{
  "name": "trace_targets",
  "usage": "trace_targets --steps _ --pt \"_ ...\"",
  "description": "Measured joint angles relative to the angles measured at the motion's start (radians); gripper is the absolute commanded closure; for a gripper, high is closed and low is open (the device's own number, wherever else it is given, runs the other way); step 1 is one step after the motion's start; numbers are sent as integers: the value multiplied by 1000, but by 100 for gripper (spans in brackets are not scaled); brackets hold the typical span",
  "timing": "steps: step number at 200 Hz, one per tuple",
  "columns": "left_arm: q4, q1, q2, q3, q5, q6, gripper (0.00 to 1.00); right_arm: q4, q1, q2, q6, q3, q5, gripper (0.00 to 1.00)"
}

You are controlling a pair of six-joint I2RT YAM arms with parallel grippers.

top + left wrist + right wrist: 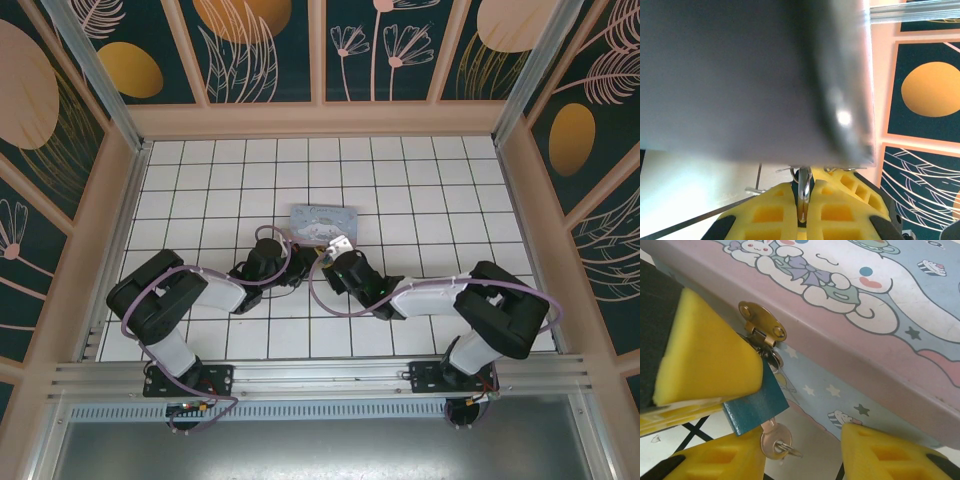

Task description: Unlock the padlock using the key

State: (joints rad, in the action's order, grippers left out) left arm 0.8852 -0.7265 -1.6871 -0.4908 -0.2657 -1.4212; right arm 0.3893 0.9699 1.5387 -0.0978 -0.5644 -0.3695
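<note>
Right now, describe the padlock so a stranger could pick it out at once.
Find the cartoon-printed tin box at the middle of the tiled table. A gold hasp sits on its side; the padlock hangs under it, the only teal block, a key poking out below.

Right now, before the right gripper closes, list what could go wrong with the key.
The key sits in the padlock close to one finger of the open right gripper, so closing may shove it sideways rather than clamp it. The padlock hangs from the hasp of the tin box; a twist could drag that box if the left gripper, shut on the padlock, slips.
</note>
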Motion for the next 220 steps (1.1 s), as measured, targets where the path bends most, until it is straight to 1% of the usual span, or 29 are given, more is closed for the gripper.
trace_targets --steps 26,41,82,128,143,152,181,200,204,212,220 --pt "0 0 0 0 0 0 100 1 -3 10 13 -5 4 66" --pt "2 0 0 -2 1 0 100 1 -6 10 15 -9 11 67" --pt "9 2 0 -11 10 1 100 0 -24 9 23 -22 43 79" --pt "12 2 0 -11 23 4 100 0 -39 9 34 -25 87 90" --pt "12 3 0 -11 27 6 100 -1 -43 9 37 -27 100 98" --pt "12 4 0 -11 28 7 100 -2 -48 9 37 -27 111 100" --pt "12 6 0 -11 35 7 100 -5 -66 5 36 -29 156 100" --pt "15 6 0 -11 35 7 100 -17 -88 -11 33 -29 210 100" --pt "16 6 0 -11 35 7 100 -21 -93 -15 32 -29 221 95" --pt "21 6 0 -11 35 7 100 -27 -103 -24 30 -29 243 80" --pt "25 6 0 -11 33 7 100 -33 -111 -32 23 -29 257 71"
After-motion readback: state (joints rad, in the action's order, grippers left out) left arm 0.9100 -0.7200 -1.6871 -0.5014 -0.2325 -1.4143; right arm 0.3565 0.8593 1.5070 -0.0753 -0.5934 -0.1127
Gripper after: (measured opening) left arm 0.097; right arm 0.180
